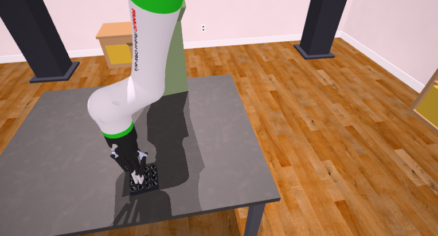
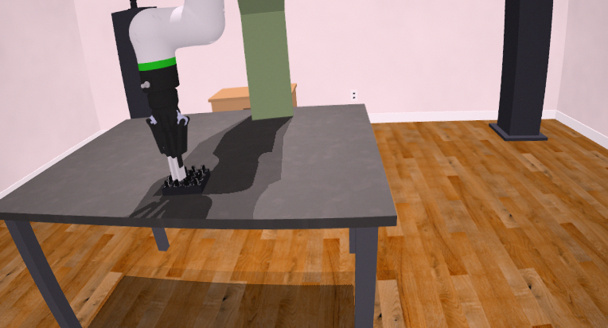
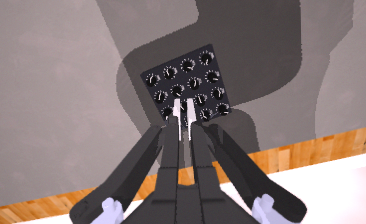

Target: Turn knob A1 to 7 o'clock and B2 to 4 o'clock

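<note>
The knob box (image 1: 144,192) (image 2: 182,191) (image 3: 164,84), a low, dark, square-cornered block, lies on the near part of the worktop (image 1: 220,127) (image 2: 323,168) (image 3: 44,100), a flat slab of mottled grey with angular dark legs. Its upper face carries small black round knobs in a four-by-four grid, each with a white line and a ring of pale marks; the printed names are too small to read. The tool (image 1: 138,183) (image 2: 179,180) (image 3: 183,107) points down over the box, its black linkages tapering to slim, pale, straight-sided fingertips (image 1: 136,177) (image 2: 173,168). These stand narrowly apart, with part of a knob visible between them in the wrist view; whether they pinch it cannot be told. The fingers and linkages hide some neighbouring knobs. Above, the arm (image 1: 153,41) (image 2: 157,32) has smooth, rounded white casings with glossy green bands. An olive-green column (image 1: 177,63) (image 2: 268,66), flat-faced, rises at the far side of the worktop, and broad shadows fall across the slab and the box. Beyond stands a wooden cabinet (image 1: 114,29) (image 2: 229,94), its yellow panel visible from above, near a pale pink wall (image 1: 245,14) (image 2: 408,49). Dark rectangular pillars stand on the grained plank floor (image 1: 306,111) (image 2: 468,198), well apart from the box.
</note>
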Controlling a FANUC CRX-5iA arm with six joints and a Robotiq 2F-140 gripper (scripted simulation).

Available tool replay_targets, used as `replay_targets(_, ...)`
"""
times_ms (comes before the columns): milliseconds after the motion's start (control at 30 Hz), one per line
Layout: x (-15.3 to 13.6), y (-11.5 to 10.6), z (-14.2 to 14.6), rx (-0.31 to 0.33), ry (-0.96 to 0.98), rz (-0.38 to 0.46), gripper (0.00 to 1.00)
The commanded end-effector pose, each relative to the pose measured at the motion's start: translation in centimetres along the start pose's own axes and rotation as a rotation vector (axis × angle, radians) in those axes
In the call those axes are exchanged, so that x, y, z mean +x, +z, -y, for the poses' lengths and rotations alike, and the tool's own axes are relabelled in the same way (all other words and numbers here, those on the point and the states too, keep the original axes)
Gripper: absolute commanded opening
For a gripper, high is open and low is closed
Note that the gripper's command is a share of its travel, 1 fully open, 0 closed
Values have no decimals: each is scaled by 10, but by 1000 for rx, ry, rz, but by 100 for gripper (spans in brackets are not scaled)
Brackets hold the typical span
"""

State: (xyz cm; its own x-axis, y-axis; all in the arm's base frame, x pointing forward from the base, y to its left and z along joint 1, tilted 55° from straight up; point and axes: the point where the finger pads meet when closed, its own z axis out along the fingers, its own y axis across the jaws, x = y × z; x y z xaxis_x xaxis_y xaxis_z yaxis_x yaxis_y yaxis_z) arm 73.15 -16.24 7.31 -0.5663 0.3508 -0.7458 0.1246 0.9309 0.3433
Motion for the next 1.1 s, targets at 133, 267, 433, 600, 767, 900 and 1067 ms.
replay_targets(133, 0, 0, 0, 0, 94, -1, 5)
replay_targets(267, 0, 0, 0, 0, 155, -1, 5)
replay_targets(433, 0, 0, 0, 0, 275, -1, 5)
replay_targets(600, 0, 0, 0, 0, 407, -1, 5)
replay_targets(767, 0, 0, 0, 0, 488, -1, 5)
replay_targets(900, 0, 0, 0, 0, 592, -1, 5)
replay_targets(1067, 0, 0, 0, 0, 708, -1, 5)
